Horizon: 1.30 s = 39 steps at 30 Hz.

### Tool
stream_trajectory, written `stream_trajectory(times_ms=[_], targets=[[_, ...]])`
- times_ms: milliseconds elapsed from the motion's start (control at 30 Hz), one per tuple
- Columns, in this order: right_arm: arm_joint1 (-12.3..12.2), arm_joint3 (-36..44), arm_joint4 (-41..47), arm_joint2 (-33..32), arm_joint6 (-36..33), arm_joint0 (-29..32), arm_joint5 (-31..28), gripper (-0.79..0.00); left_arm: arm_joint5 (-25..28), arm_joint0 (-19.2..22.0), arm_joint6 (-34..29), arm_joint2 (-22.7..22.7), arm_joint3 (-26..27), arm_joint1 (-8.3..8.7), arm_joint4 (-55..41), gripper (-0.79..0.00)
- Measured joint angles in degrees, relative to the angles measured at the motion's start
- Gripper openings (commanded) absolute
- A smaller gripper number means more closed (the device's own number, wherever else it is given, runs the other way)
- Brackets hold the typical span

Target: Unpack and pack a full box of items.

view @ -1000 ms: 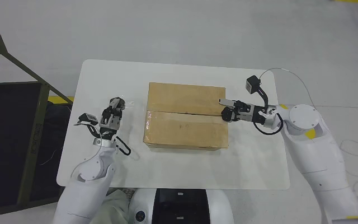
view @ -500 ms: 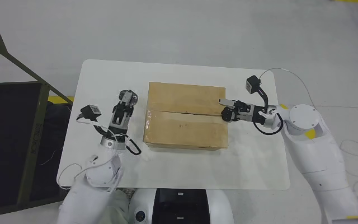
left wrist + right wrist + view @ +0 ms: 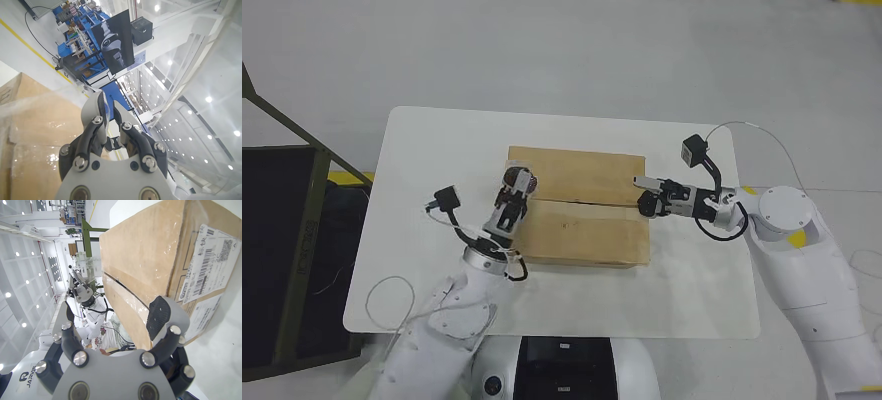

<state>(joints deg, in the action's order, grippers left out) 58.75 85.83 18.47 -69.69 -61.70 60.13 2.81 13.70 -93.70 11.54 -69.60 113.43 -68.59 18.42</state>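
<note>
Now left claw (image 3: 515,186) pinches clear film (image 3: 56,92) over box (image 3: 582,232).

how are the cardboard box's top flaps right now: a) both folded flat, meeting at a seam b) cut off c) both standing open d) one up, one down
a: both flaps of the cardboard box lie flat, meeting along a seam down the middle of its top.

The box (image 3: 577,205) sits mid-table (image 3: 422,150), a bit nearer the far edge. The left gripper (image 3: 515,186) is above the box's left end (by the slit between the flaps), with film (image 3: 88,88) pinched in it. The right gripper (image 3: 640,195) is at the box's right end, one finger touching the top edge.
</note>
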Motion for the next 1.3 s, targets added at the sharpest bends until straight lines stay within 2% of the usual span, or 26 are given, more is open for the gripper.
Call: stream_trajectory(times_ms=[100,733,1300], targets=[[0.00,0.00,0.00,0.00,0.00,0.00,0.00,0.000,-1.95,0.62,-0.81,1.11,0.05,-0.22,2.32,-0.785],[0.00,0.00,0.00,0.00,0.00,0.00,0.00,0.000,-15.24,4.41,-10.59,6.80,-0.63,-1.37,11.76,-0.785],[0.00,0.00,0.00,0.00,0.00,0.00,0.00,0.000,-20.26,6.47,-14.01,9.44,-2.85,-2.39,14.40,-0.785]])
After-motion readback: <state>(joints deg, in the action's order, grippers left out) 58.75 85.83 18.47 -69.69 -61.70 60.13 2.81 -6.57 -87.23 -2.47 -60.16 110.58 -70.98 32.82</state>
